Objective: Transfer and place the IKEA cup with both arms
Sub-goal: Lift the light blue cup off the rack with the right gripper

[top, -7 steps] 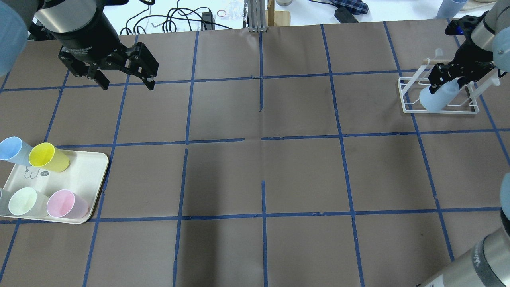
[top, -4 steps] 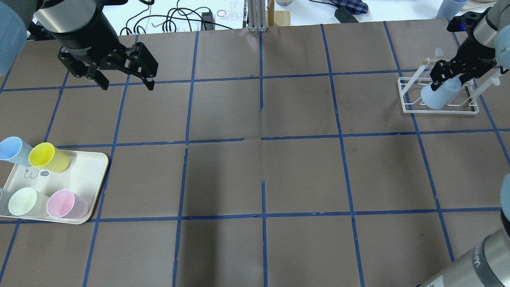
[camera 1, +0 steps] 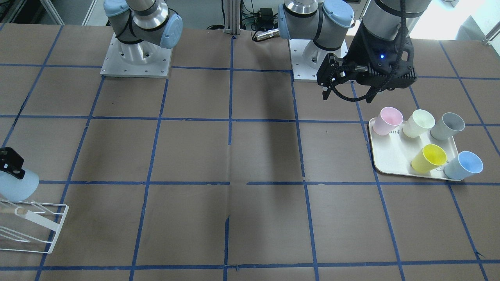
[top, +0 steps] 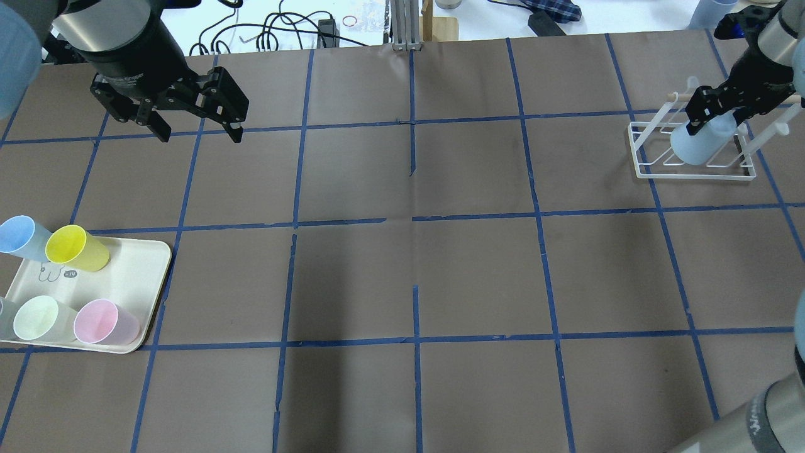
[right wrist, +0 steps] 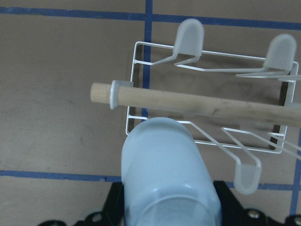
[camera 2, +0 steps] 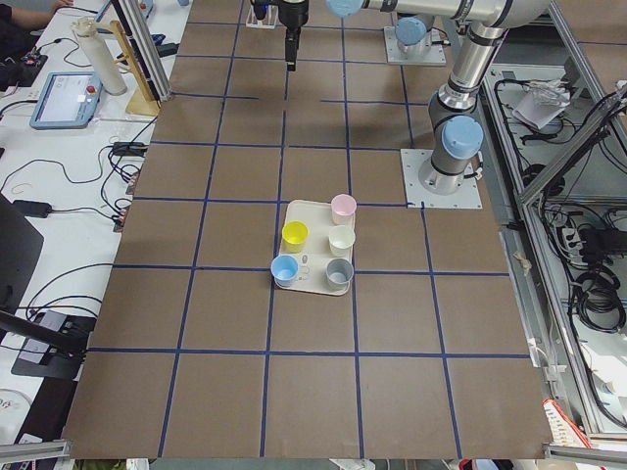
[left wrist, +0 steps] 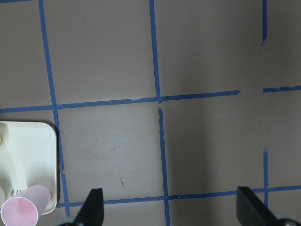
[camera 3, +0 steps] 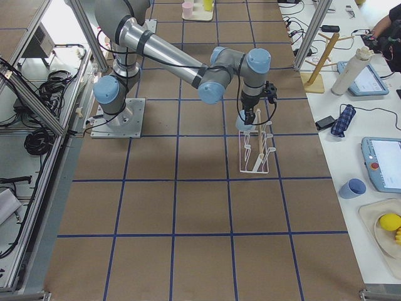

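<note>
Brown taped table [top: 402, 270] carries a white wire rack [top: 648, 170]. Well left of the rack, the left gripper [top: 201, 129] hangs spread and empty. Over the rack, the right gripper [top: 716, 113], pinching the IKEA cup [top: 695, 146], has risen within the last second, lifting the cup off the rack.

Pale sky-blue IKEA cup [top: 701, 143] — tilted, in the right claw [top: 717, 118] — above the white wire rack [top: 692, 177].

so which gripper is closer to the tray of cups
Left. The left gripper hovers open beside the tray; the right gripper is across the table at the white rack, holding the IKEA cup.
</note>
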### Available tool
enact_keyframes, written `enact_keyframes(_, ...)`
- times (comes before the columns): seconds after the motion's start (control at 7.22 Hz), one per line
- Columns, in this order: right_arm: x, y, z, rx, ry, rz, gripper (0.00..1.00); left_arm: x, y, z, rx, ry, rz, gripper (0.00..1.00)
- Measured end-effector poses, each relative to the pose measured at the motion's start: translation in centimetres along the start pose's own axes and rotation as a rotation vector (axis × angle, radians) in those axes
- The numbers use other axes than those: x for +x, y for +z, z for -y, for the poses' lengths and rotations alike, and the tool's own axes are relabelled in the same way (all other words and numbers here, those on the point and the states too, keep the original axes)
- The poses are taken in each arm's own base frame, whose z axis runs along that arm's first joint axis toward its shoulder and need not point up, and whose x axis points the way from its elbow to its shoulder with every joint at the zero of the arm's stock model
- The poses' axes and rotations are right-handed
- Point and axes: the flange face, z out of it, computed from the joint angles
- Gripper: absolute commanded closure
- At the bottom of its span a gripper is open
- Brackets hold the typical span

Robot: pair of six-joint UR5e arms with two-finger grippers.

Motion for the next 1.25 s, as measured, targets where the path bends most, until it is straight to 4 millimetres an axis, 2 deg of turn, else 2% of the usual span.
enact_keyframes(0.28, -1.8, -4.4, -2.2, 0.005, -0.002, 0.019, 0.47, 0.0, -0.1, 0.1, 0.002, -0.001, -0.003, 0.0)
enact_keyframes(0.55, -4.3, -7.2, -4.2, 0.005, -0.001, 0.129, 0.48, -0.3, -0.1, 0.1, 0.003, -0.014, -0.048, 0.0)
enact_keyframes(0.69, -5.6, -8.0, -5.1, -0.003, 0.004, 0.21, 0.48, -0.8, 0.1, 0.2, -0.005, -0.04, -0.127, 0.0)
enact_keyframes(1.25, -11.2, -9.8, -7.9, -0.03, 0.092, 0.651, 0.48, -5.9, 2.4, -0.7, -0.125, -0.138, -0.423, 0.0)
